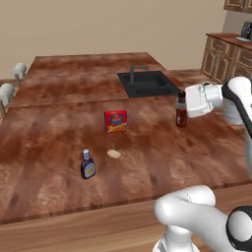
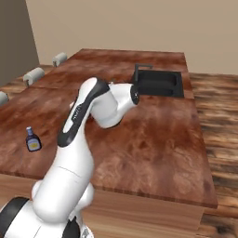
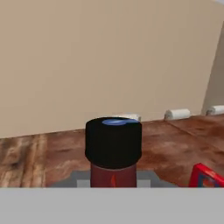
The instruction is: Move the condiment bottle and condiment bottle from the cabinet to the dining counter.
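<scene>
Condiment bottle (image 1: pixel 181 110), black-capped, upright in the closed hand (image 1: pixel 184 112) over the dining counter (image 1: pixel 59 123).

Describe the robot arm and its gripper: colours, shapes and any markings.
The arm is glossy white, built of rounded, tube-like links with bulging elbows. Dark grey to black bands and caps mark its joints. The hand at its end is a boxy white block, and the gripper is mostly hidden. Small lettering shows on the black band of an upper link; no cables show.
</scene>
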